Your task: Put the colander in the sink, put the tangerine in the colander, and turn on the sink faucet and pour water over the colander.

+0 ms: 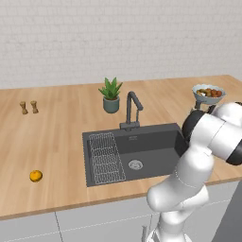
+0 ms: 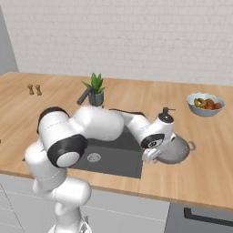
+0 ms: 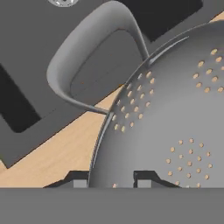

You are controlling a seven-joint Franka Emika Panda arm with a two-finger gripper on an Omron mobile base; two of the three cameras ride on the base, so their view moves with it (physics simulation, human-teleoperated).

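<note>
- Silver-grey metal: the colander [image 2: 175, 150] sits on the wooden bench [image 2: 214, 173], just right of the sink [image 2: 119, 159] and near the bench's front edge. In hand view its perforated wall [image 3: 175, 113] is up close, one side handle [image 3: 83, 48] sticking out over the sink rim.
- My claw [image 3: 112, 178] straddles the colander's rim, one tip outside the wall, one inside. Tips [image 3: 146, 178] look apart w/ the rim between them; can't tell if they're actually pinching it.
- In right base view the hand [image 2: 154, 148] is low at the colander's left side, btwn it and the sink.
- Tangerine [image 1: 36, 176] lies on the bench well left of the sink, toward the front edge.
- Sink faucet [image 1: 132, 109] stands at the sink's back edge; wire grid rack [image 1: 106, 158] fills the basin's left part, round drain [image 1: 135, 165] mid-basin.
- Potted plant [image 1: 111, 94] behind the faucet, fruit bowl [image 2: 205, 104] toward the back right, two small shakers [image 1: 29, 107] far left.
</note>
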